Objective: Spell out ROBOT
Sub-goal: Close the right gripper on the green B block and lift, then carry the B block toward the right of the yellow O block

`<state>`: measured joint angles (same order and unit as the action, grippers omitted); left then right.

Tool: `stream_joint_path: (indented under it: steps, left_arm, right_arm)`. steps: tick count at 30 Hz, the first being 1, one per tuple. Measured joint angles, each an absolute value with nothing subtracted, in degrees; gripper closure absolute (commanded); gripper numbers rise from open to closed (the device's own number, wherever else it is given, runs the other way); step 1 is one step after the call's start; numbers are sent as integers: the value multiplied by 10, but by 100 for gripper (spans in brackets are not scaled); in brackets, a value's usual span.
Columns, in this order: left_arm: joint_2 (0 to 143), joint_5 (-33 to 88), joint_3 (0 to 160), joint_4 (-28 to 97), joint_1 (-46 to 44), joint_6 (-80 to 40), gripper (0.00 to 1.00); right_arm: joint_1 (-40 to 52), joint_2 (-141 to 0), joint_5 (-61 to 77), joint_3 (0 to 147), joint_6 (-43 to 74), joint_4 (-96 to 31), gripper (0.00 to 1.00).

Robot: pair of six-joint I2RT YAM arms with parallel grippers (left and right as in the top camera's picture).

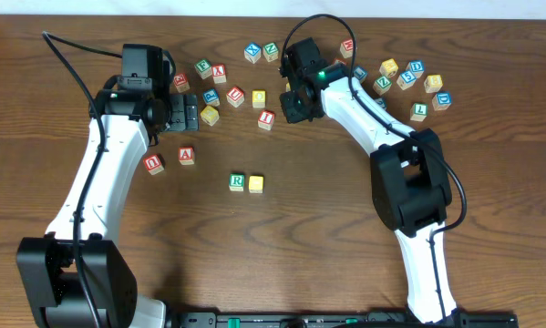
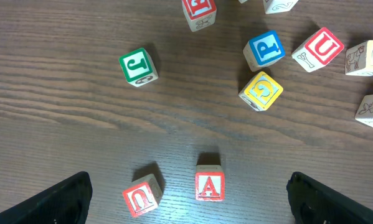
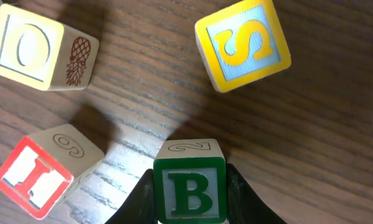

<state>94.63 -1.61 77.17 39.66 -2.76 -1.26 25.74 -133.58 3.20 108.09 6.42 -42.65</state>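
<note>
Your left end effector [image 1: 185, 113] hangs wide open, the red A cube [image 2: 209, 186] just ahead. Mid-table [image 1: 345, 228], the green R cube [image 1: 237, 181] sits just beside the yellow cube [image 1: 255, 184]. Your right end effector [image 1: 295, 98] clamps the green B cube [image 3: 190, 190].

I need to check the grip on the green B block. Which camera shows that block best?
The right wrist view: the B block sits at bottom centre, letter readable, held between the fingers of the right end effector. Overhead, that end effector covers it. The left wrist view does not show it.
</note>
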Motion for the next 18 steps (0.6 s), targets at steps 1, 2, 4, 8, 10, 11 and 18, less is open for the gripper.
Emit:
stream_joint_path:
  steps: [1,2,4,8,10,11,18]
  left_arm:
    - [946,-16,772,397,-28,-13,2]
    - [946,-16,772,397,-28,-13,2]
    - [946,-16,772,397,-28,-13,2]
    - [946,-16,772,397,-28,-13,2]
    - [946,-16,772,397,-28,-13,2]
    - [946,-16,772,397,-28,-13,2]
    - [946,-16,772,397,-28,-13,2]
  right_arm:
    - [258,-1331,32,1079,64,-428,84]
    - [258,-1326,32,1077,64,-429,84]
    - [259,-1308,32,1075,64,-431,84]
    - [264,-1252,30,1075,64,-441,84]
    - [267,-1222,29,1075,64,-451,84]
    - [270,-1207,27,1075,64,-460,84]
    - [286,-1150,15,1057,64,-494,87]
